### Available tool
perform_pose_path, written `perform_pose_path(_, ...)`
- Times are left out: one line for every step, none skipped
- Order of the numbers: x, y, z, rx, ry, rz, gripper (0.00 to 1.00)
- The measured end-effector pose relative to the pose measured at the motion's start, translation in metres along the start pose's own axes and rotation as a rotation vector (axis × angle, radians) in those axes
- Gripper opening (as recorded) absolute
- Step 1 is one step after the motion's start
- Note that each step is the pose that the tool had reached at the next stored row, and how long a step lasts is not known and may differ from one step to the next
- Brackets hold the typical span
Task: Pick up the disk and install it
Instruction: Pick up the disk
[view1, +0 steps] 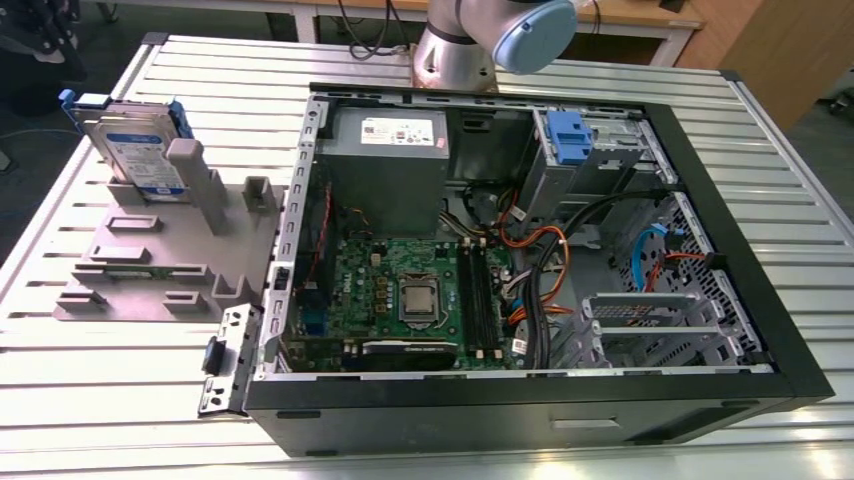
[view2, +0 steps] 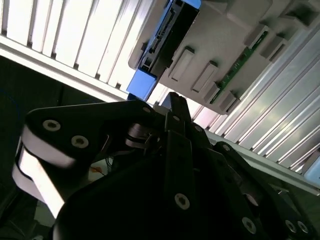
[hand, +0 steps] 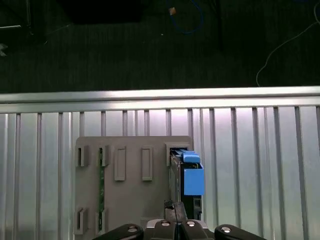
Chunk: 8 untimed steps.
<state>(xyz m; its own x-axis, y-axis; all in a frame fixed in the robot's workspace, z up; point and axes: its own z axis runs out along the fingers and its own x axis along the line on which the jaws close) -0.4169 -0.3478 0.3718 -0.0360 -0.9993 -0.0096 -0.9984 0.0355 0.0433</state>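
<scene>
Currently the arm (view1: 487, 40) shows in the exterior view as a grey-and-blue joint above the far edge of the bench (view1: 761, 130). In the first wrist view the gripper (hand: 175, 210) points down at the grey slotted fixture (hand: 130, 200), with its tip over 1 end of the disk (hand: 187, 180). The 2 fingers look pressed together with nothing between them, so it has no hold on the disk.

In the second wrist view the gripper (view2: 176, 102) tip is near the disk's (view2: 160, 37) blue rail end. I can't tell if they touch.

Containers:
- The fixture (view1: 147, 235) sits by the bench edge on the exterior view's left. The disk (view1: 134, 150) stands on edge in a slot at the fixture's far end, label facing out and blue rails on its sides. A green circuit strip (hand: 101, 185) lies in another slot.
- The open PC case (view1: 534, 410) lies on its side mid-bench, just beside the fixture. Inside are the grey power supply (view1: 387, 165) at the far wall, the green motherboard (view1: 387, 270) with its CPU (view1: 418, 297), orange and black cables (view1: 547, 245), and a blue clip (view1: 567, 135) at the far drive bay.
</scene>
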Motion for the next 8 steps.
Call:
perform_pose_path(0.0, 0.0, 0.0, -0.0002, 0.0006, -0.014, 0.11)
perform_pose_path(0.0, 0.0, 0.0, -0.0003, 0.0012, -0.027, 0.11)
perform_pose_path(0.0, 0.0, 0.0, -0.0004, 0.0018, -0.041, 0.11)
perform_pose_path(0.0, 0.0, 0.0, -0.0006, 0.0024, -0.054, 0.11)
perform_pose_path(0.0, 0.0, 0.0, -0.0008, 0.0029, -0.067, 0.11)
perform_pose_path(0.0, 0.0, 0.0, -0.0008, 0.0034, -0.079, 0.11)
perform_pose_path(0.0, 0.0, 0.0, -0.0009, 0.0039, -0.091, 0.11)
perform_pose_path(0.0, 0.0, 0.0, -0.001, 0.0045, -0.103, 0.11)
